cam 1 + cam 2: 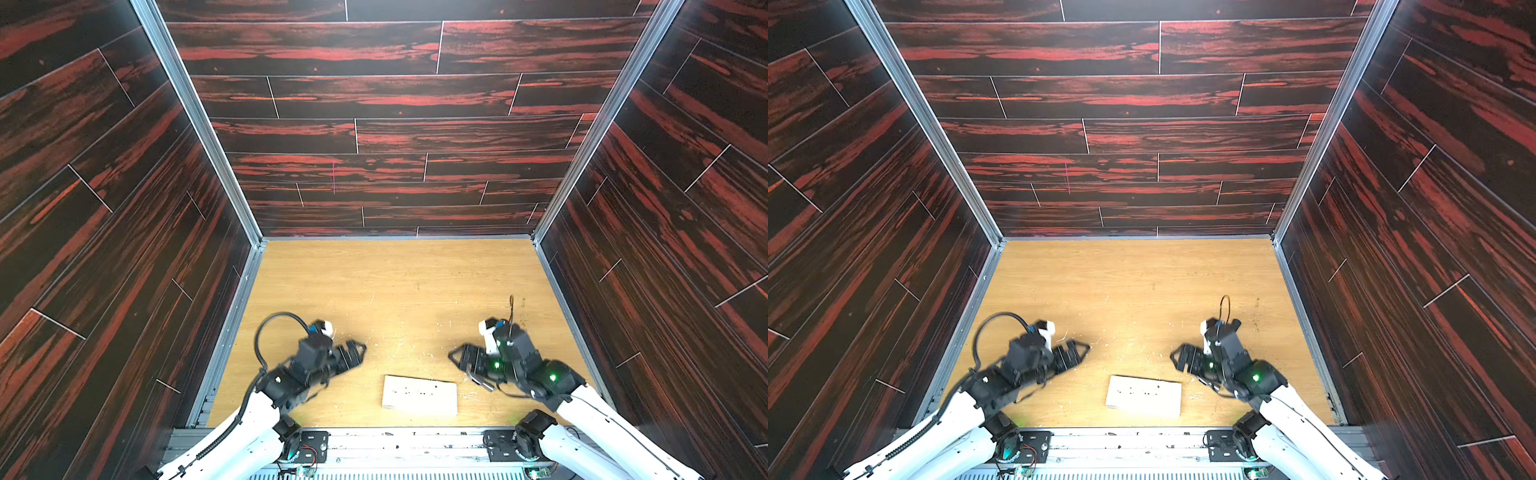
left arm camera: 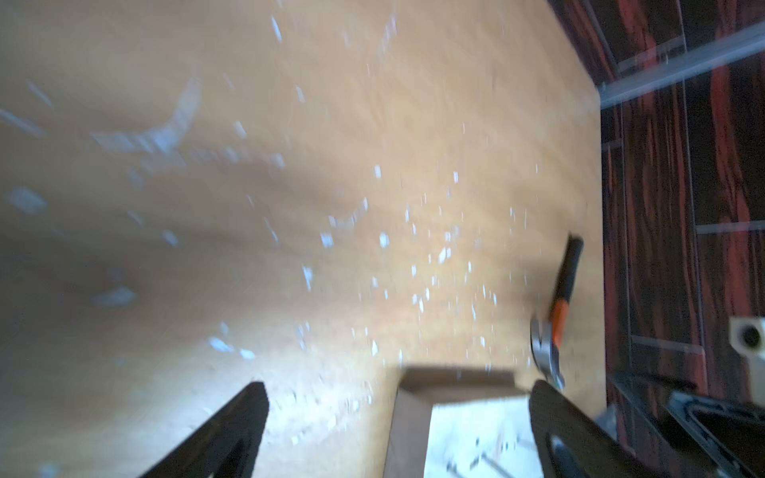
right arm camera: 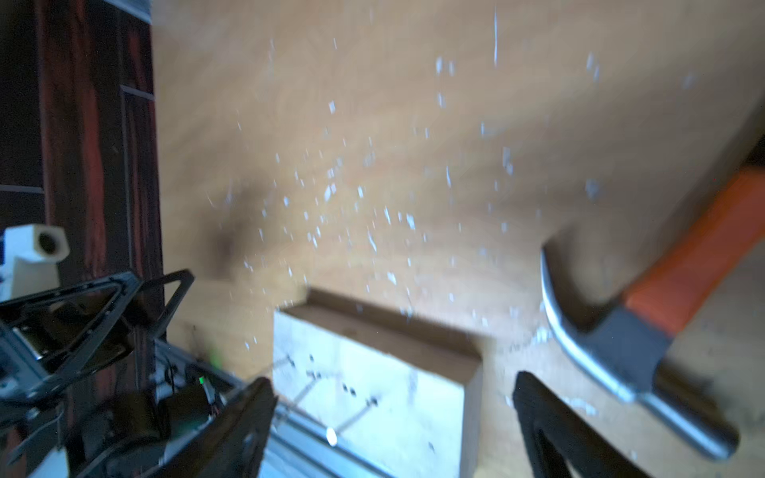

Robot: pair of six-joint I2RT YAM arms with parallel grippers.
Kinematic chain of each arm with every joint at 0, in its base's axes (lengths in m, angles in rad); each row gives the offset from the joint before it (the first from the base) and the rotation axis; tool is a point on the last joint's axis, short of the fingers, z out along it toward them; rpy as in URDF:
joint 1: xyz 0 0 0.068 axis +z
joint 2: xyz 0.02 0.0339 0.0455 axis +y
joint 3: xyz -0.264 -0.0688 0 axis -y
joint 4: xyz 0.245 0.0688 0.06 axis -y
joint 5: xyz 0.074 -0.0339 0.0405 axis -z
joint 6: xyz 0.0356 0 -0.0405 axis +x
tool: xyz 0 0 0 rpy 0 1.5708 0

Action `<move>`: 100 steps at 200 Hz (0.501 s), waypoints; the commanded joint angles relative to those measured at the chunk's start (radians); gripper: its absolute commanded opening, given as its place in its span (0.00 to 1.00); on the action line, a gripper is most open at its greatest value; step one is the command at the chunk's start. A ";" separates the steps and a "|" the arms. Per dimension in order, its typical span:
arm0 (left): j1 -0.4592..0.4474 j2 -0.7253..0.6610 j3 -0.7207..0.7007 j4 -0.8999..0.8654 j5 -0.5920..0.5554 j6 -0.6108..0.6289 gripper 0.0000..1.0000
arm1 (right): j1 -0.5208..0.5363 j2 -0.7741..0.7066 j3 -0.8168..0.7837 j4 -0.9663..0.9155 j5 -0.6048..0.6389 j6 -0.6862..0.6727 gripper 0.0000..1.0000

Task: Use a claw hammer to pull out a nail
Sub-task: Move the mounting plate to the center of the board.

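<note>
The cell is closed in by dark, red-streaked walls (image 1: 374, 104) on three sides. A light wooden table (image 1: 395, 282) is seen below them. Two white arms are reached in from the near edge, one at each side.

A pale block (image 1: 419, 395) is laid flat on the table near that edge, between the arms.

The left gripper (image 1: 360, 348) is held above the table beside the block's left end. Its fingers (image 2: 232, 430) are spread wide and nothing is grasped between them. The right gripper (image 1: 455, 356) is held by the block's right end. Its fingers (image 3: 546, 418) are likewise spread, with nothing grasped.

The hammer (image 3: 621, 343) is laid on the table just beside the block's right end, under the right gripper. In both top views it is mostly hidden by the right arm. In the left wrist view its handle (image 2: 570, 265) is pointed away from the block.

Thin nails (image 3: 356, 416) are made out on the block's top, blurred. White specks (image 3: 331, 194) are scattered over the table.
</note>
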 commanded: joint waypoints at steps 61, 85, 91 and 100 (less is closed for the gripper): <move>-0.206 0.002 -0.172 0.214 0.071 -0.101 0.66 | 0.182 -0.015 -0.145 -0.007 -0.069 0.225 0.69; -0.257 0.066 -0.171 0.296 0.067 -0.103 0.68 | 0.220 0.026 -0.178 0.098 -0.085 0.257 0.68; -0.266 0.088 -0.171 0.316 0.067 -0.104 0.68 | 0.230 0.040 -0.182 0.118 -0.080 0.263 0.67; -0.283 0.131 -0.170 0.358 0.069 -0.106 0.68 | 0.247 0.063 -0.182 0.144 -0.076 0.271 0.66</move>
